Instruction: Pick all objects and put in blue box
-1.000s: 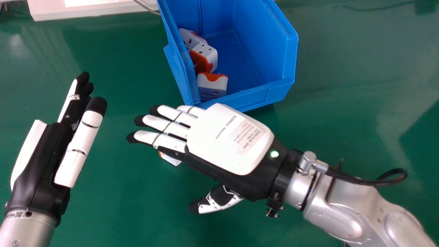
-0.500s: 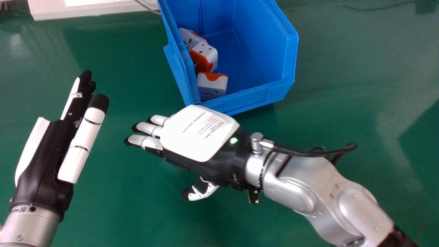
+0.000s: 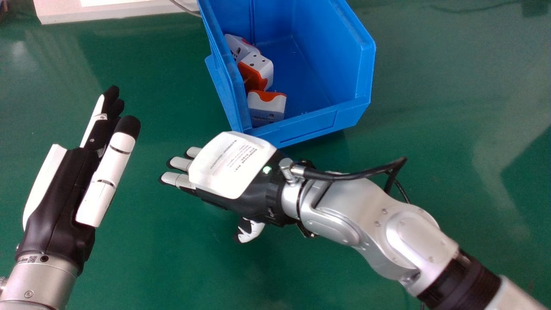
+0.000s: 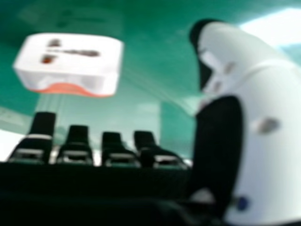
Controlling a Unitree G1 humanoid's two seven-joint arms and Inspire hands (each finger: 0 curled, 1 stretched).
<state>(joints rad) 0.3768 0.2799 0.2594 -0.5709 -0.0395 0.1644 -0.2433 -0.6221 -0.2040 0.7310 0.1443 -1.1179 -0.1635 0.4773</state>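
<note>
My right hand (image 3: 228, 165) is over the table just in front of the blue box (image 3: 308, 125), palm down, its fingers extended toward the left and its thumb below. In the right hand view a white and orange block (image 4: 70, 63) lies on the green table beyond the fingertips of my open right hand (image 4: 218, 146), not touched by them. Inside the box, along its left wall, sit an orange and white block (image 3: 267, 105), another one (image 3: 258, 71) and a third (image 3: 239, 47). My left hand (image 3: 58, 193) stays open at the left with straight fingers, holding nothing.
A white board (image 3: 64, 13) lies at the back left, with a cable (image 3: 185, 7) running from it toward the box. The green tabletop (image 3: 430, 107) extends right of the box. Another cable (image 3: 357, 175) loops over my right wrist.
My right hand has moved left and somewhat toward the back, covering the block that showed beside its fingers. My left hand has shifted slightly to the right.
</note>
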